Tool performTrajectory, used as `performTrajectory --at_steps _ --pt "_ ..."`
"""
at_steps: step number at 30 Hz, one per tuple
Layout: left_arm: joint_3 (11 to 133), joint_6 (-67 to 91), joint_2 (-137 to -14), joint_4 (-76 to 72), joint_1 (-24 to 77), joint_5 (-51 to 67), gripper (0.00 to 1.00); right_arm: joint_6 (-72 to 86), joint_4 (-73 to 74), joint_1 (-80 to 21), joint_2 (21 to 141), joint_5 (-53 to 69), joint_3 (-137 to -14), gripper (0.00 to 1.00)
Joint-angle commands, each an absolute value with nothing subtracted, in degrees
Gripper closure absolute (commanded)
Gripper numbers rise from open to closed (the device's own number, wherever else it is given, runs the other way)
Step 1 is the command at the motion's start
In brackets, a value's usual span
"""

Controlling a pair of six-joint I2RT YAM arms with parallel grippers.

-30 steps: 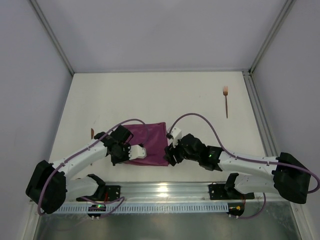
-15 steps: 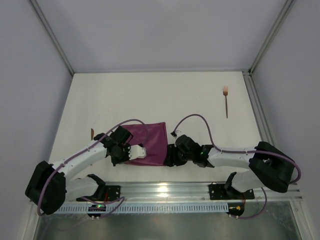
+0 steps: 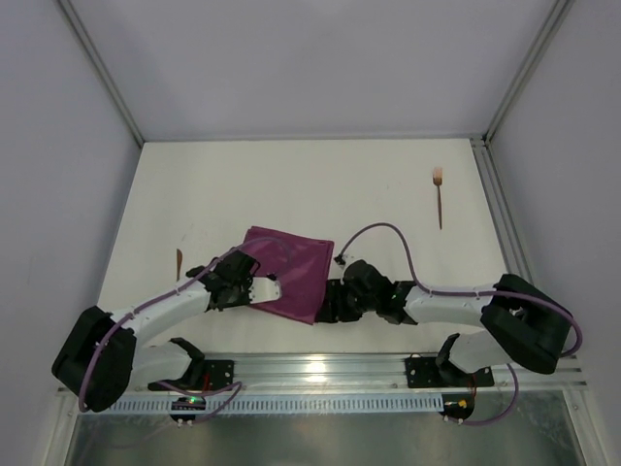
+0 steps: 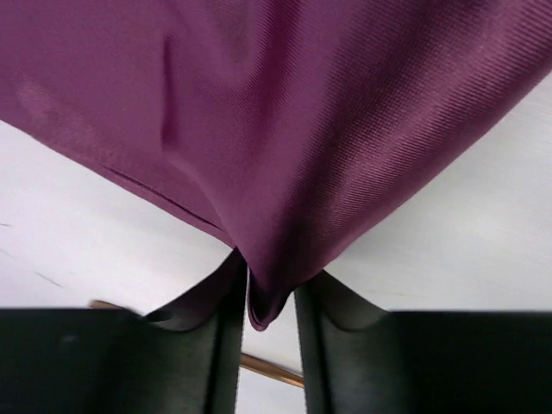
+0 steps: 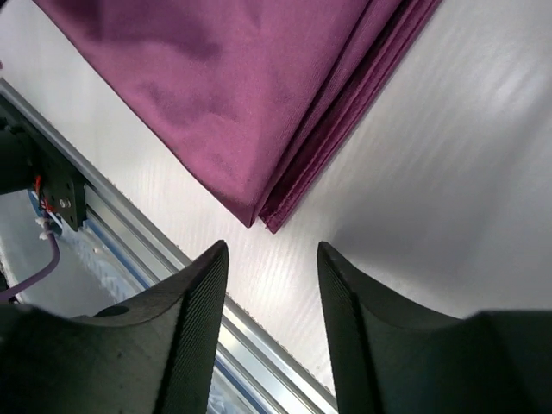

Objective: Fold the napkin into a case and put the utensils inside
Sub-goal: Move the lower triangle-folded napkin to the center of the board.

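My left gripper (image 4: 270,297) is clamped on a corner of the folded napkin (image 3: 291,264), which lies low and centre in the overhead frame. My right gripper (image 5: 272,293) stands apart, empty, just beside another corner.

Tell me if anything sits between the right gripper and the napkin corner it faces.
Nothing visible does. In the right wrist view, only bare table lies between the right gripper, its fingers open, and the folded near corner of the napkin.
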State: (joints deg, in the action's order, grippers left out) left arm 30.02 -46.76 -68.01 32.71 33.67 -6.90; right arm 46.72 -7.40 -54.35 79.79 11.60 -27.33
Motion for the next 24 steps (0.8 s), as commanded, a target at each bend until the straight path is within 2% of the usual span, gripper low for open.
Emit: performTrajectory --at_steps 1,3,5,9,14,19,21,22,24 --pt "29.27 -51.15 -68.20 23.47 33.14 -10.46 0.67 45.01 -5.21 -49.50 73.76 13.45 -27.24 0.48" --pt "29.53 -52.46 -67.42 23.64 32.96 -10.02 0.54 40.63 2.58 -45.28 71.11 10.38 -31.35 0.44" --pt "30.67 -54.49 -66.36 26.79 32.78 -8.19 0.45 34.47 5.35 -40.72 71.80 10.63 -34.61 0.42" --pt "35.85 -54.85 -64.60 38.38 31.20 -3.26 0.37 25.77 8.69 -33.59 80.91 9.76 -45.40 0.40" --pt "42.97 -50.19 -61.88 51.92 26.82 3.33 0.37 13.90 12.29 -30.15 93.41 10.81 -58.25 0.40" --pt "42.29 -45.01 -59.24 55.20 24.87 8.17 0.37 7.39 16.08 -29.88 104.83 11.33 -68.46 0.40" --pt "40.44 -41.50 -59.76 51.43 24.79 6.52 0.42 6.77 16.00 -29.88 106.95 12.74 -70.31 0.41" --pt "39.04 -40.53 -60.98 50.11 24.79 5.46 0.53 6.77 15.91 -29.88 108.53 13.70 -70.75 0.41" --pt "38.32 -37.89 -62.83 46.60 24.79 4.14 0.63 6.50 15.12 -29.88 109.59 13.71 -71.45 0.43"
